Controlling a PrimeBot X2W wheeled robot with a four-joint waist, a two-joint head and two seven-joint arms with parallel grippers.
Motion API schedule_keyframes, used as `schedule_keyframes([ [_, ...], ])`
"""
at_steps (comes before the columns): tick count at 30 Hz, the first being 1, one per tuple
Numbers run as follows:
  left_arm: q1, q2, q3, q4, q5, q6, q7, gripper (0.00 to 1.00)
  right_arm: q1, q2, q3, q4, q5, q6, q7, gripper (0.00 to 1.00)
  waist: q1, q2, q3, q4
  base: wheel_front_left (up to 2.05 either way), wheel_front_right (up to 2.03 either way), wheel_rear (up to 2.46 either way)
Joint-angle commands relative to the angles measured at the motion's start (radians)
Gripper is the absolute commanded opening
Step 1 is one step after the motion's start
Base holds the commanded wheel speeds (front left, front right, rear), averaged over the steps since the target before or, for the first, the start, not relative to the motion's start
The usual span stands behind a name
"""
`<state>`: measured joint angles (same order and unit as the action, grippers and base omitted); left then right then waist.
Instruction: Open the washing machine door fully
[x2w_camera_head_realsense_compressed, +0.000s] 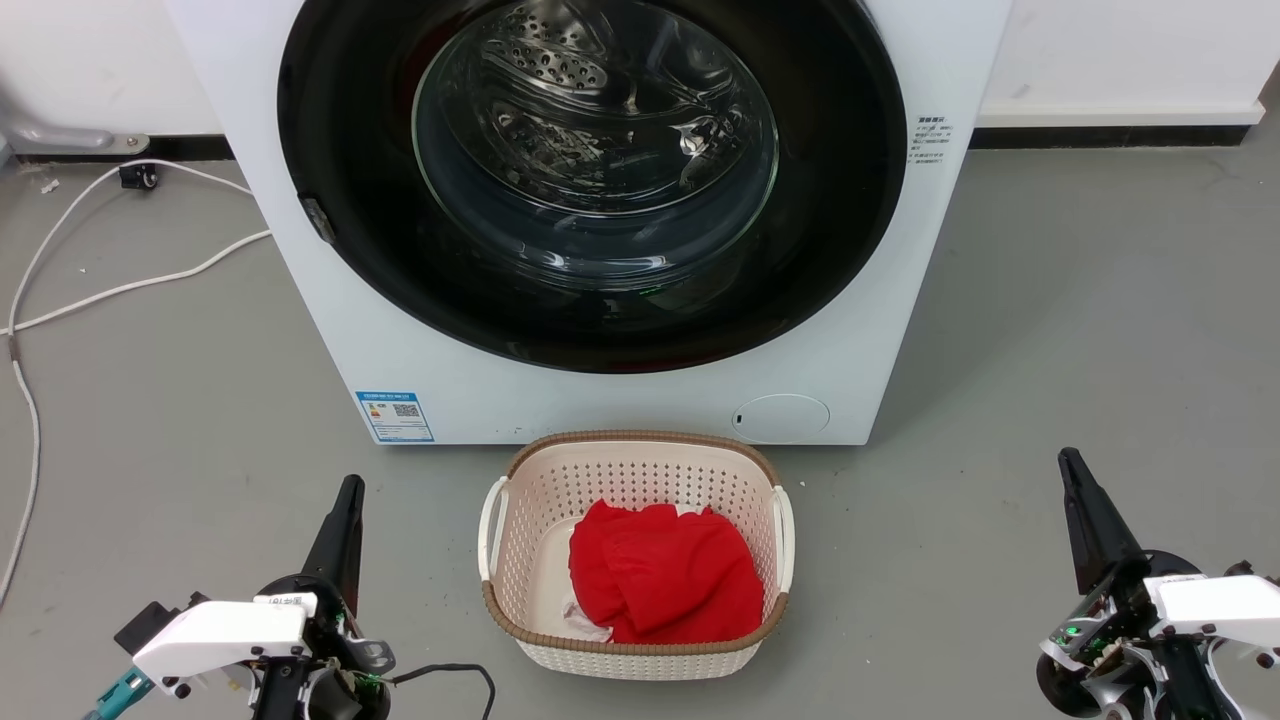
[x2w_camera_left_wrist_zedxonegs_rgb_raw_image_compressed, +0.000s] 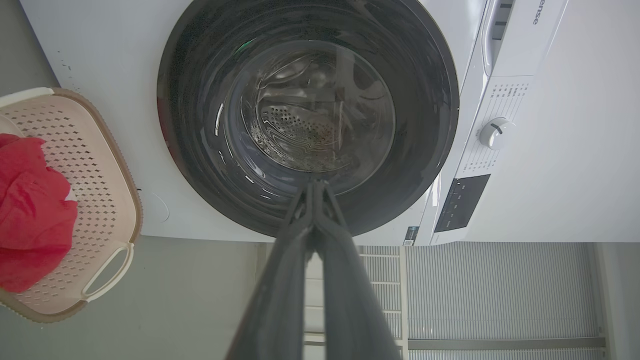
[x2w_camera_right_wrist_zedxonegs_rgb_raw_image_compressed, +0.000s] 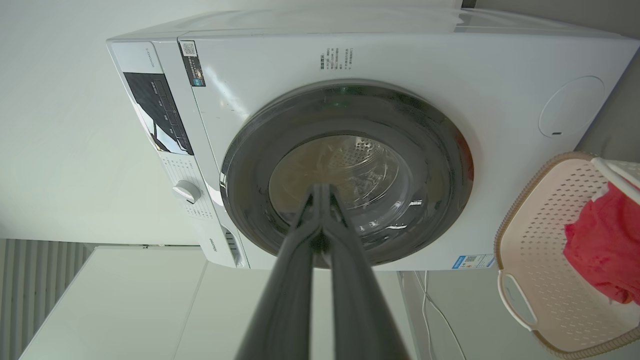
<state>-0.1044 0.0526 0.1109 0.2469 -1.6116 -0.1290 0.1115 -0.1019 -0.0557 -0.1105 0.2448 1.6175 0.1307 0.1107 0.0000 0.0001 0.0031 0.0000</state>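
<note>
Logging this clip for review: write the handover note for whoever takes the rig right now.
Left claw: shut, empty, low at left.
Right claw: shut, empty, low at right.
Large round glossy black door with glass window: closed on the big white front-loading washing machine. A cream perforated basket holding red cloth stands in front.
Done: nothing.
Left: grasp the door, swing it fully open.

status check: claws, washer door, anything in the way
Both shut, empty, low: left claw, right claw. Ahead, washing machine door closed, untouched. In front of it, laundry basket holding red cloth.
</note>
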Motion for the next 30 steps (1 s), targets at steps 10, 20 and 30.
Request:
schedule_keyframes([
  [10,0.002,-0.001,-0.001,0.005,0.000,0.000,0.000,1.00,0.003,0.000,0.000,0.004,-0.002,0.000,-0.001,1.00,0.0000,-0.0001,0.000,0.000,0.00,0.00,0.00],
  [20,0.008,-0.001,-0.024,-0.030,0.017,0.001,-0.047,1.00,0.024,0.001,0.023,-0.033,-0.032,0.000,-0.047,1.00,0.0000,-0.0001,-0.002,-0.002,0.00,0.00,0.00],
  [30,0.009,-0.001,-0.049,-0.108,0.188,0.000,-0.093,1.00,0.035,0.002,0.037,-0.095,-0.205,0.000,-0.093,1.00,0.0000,-0.0001,-0.004,-0.006,0.00,0.00,0.00],
])
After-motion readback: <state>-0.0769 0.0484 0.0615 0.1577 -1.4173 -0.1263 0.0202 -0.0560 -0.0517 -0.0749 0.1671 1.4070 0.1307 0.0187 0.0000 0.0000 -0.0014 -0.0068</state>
